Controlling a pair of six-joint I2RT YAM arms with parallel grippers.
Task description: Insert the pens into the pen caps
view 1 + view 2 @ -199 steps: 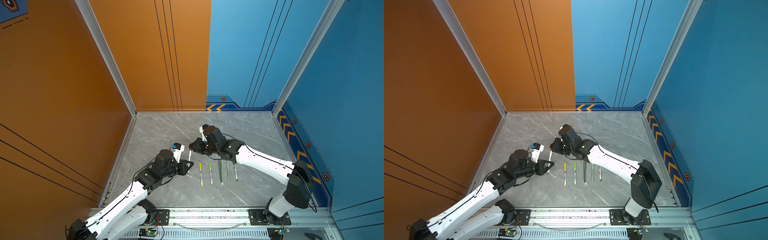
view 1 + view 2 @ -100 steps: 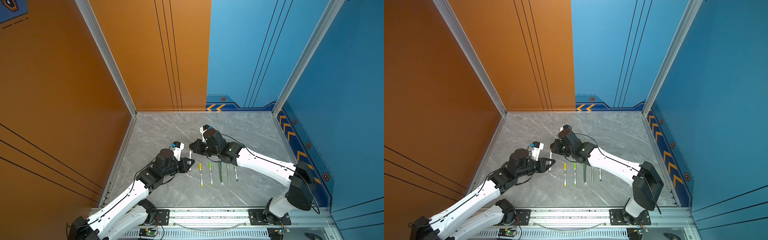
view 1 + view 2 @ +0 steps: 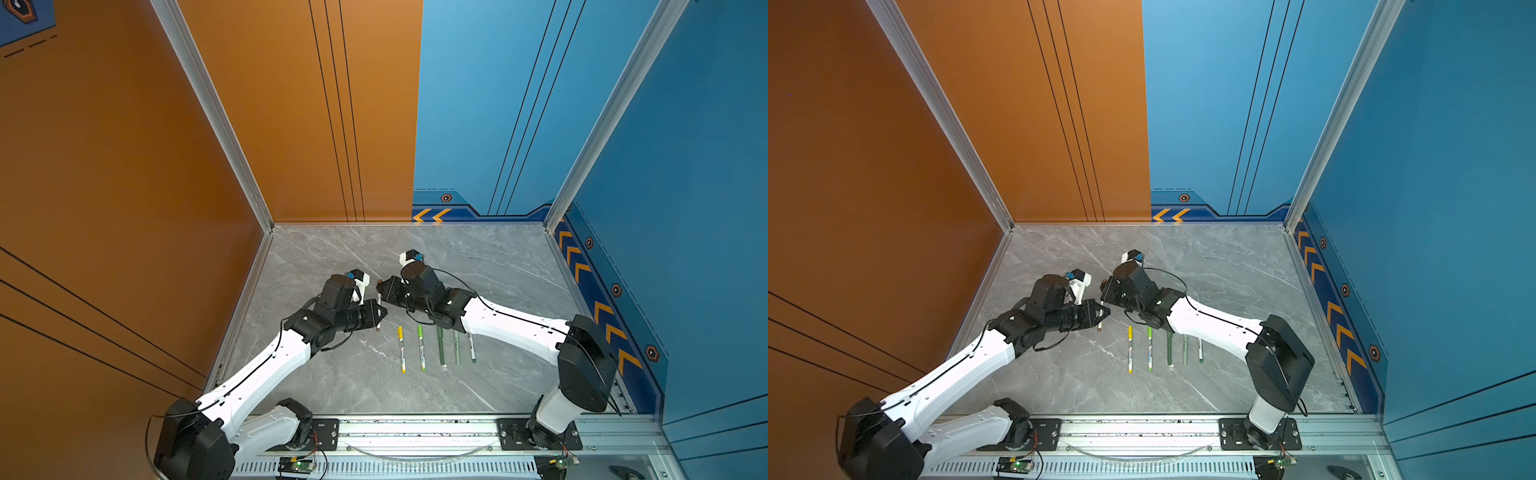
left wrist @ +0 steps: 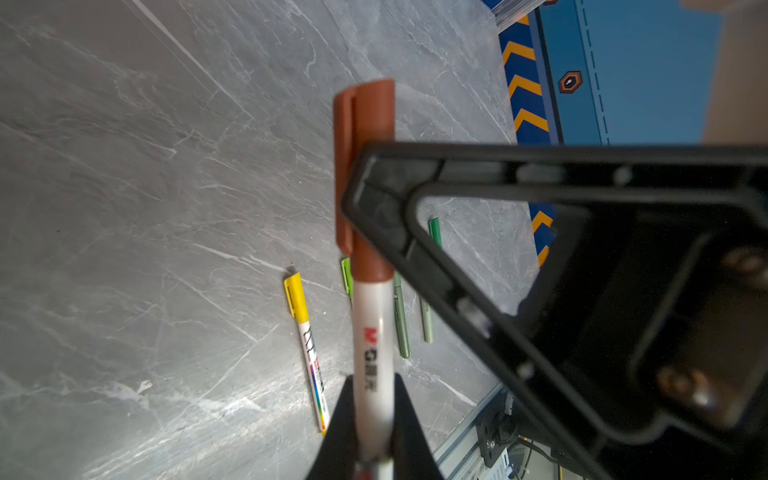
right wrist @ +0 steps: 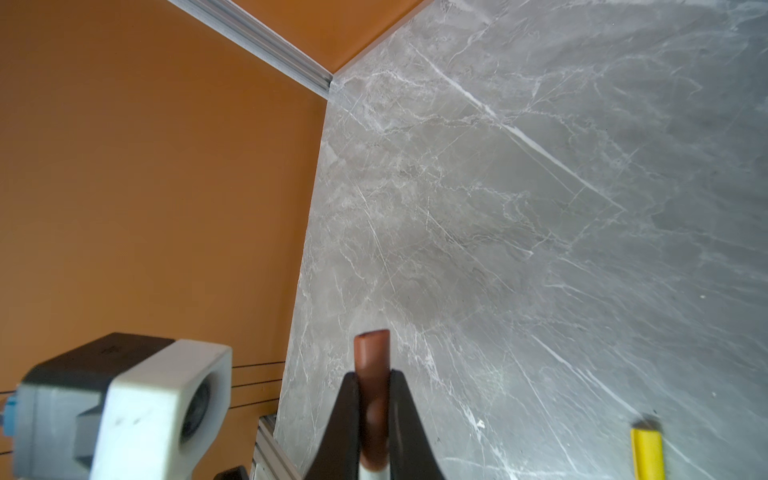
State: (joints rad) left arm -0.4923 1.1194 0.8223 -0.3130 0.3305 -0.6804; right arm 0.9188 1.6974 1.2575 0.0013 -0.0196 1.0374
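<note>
**Left arm** (image 3: 266, 370) stretches forward and inward from the near edge, with its wrist turned toward the middle. **Right arm** (image 3: 511, 328) mirrors it from the opposite side and bends sharply at the elbow. In both top views the left hand (image 3: 380, 312) and right hand (image 3: 381, 286) nearly meet tip to tip, the right slightly farther back. The left hand's fingers (image 4: 336, 415) are clamped on a pen (image 4: 372, 332). The right hand's fingers (image 5: 401, 415) pinch its brown cap (image 5: 372, 353).

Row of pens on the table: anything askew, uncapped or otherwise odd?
Nothing stands out. The five pens lie side by side, roughly parallel, on the table; the caps that show are on, and nothing loose lies beside them.
</note>
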